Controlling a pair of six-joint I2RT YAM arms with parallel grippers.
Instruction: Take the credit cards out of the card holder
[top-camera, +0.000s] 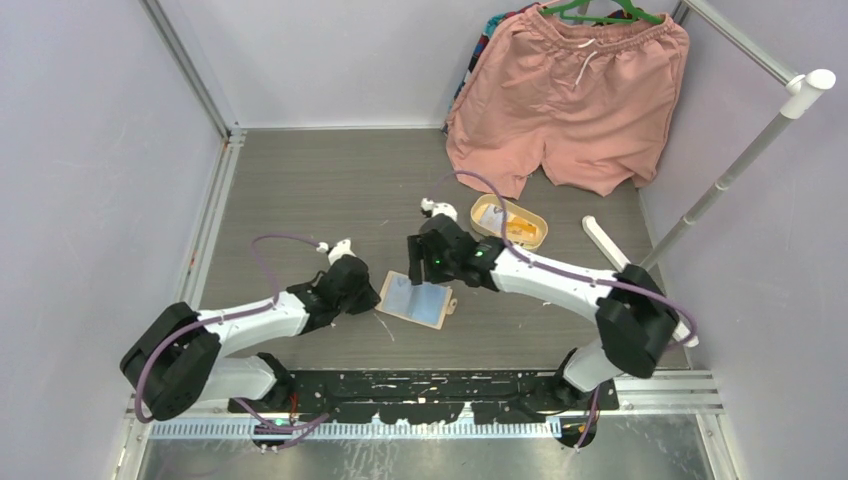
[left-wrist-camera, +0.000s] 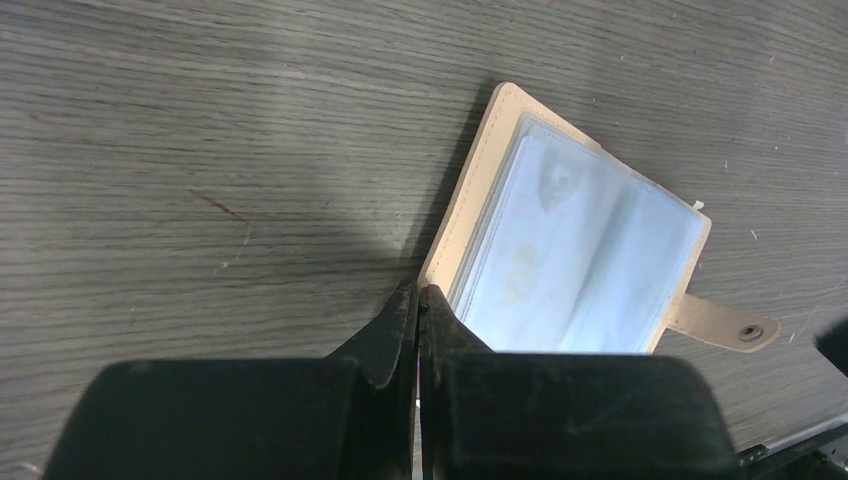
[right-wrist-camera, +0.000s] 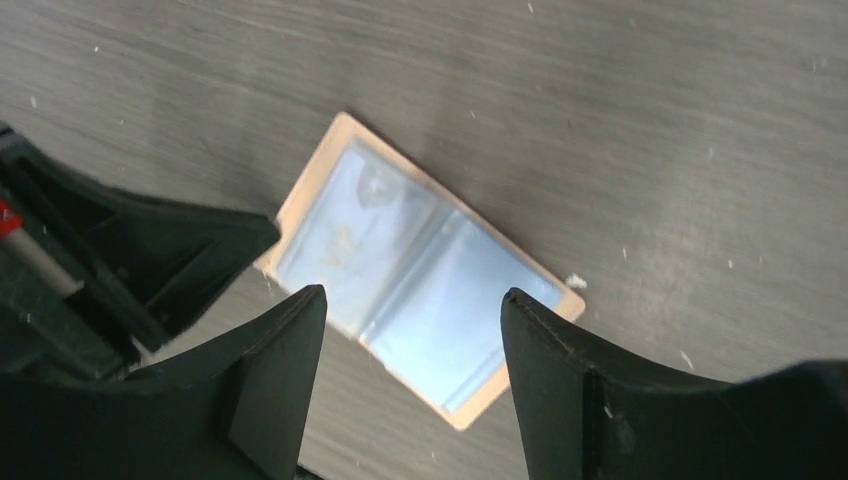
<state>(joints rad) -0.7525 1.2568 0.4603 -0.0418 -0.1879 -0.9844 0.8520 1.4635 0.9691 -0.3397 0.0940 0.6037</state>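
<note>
The tan card holder (top-camera: 415, 298) lies open on the table, pale bluish pockets up, its snap tab (left-wrist-camera: 725, 325) pointing right. A pale card with faint gold lettering (right-wrist-camera: 340, 240) sits in one pocket; it also shows in the left wrist view (left-wrist-camera: 520, 270). My left gripper (left-wrist-camera: 418, 290) is shut on the holder's left edge (top-camera: 372, 293). My right gripper (right-wrist-camera: 413, 292) is open and hovers just above the holder (top-camera: 428, 272). An orange-yellow card (top-camera: 522, 228) and a whitish card (top-camera: 490, 215) lie in the oval tan tray (top-camera: 541, 222).
Pink shorts (top-camera: 570, 95) hang on a green hanger at the back right. A white rail (top-camera: 740, 160) slants along the right side, with a white bar (top-camera: 605, 243) lying on the table below it. Pale walls close in the left and back.
</note>
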